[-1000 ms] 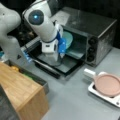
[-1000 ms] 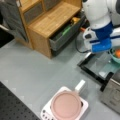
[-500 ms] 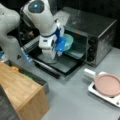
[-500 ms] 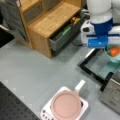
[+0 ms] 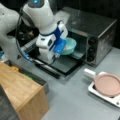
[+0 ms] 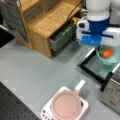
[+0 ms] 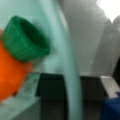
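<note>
Teal and glassy, the bowl (image 5: 68,46) is held by its rim in my gripper above the lowered door (image 5: 63,63) of the toaster oven (image 5: 92,37), right at the oven's mouth, and it carries an orange toy carrot (image 6: 108,53) with a green top (image 7: 26,38). In the wrist view the carrot fills the 9 o'clock side, its green cap tilted toward 1 o'clock, with the bowl's curved rim (image 7: 68,62) sweeping down the middle. My hand (image 5: 58,53) hangs at the bowl's 9 o'clock edge in a front view, blue-fronted and close against the rim; my fingers are pinched on that rim. Outward on the grey tabletop (image 6: 37,72), a pink pan (image 6: 66,105) rests on a white hotplate (image 6: 46,113) at 6 o'clock of the oven door. A wooden cabinet (image 6: 47,27) stands at 10 o'clock, its drawer (image 6: 61,37) pulled open.
</note>
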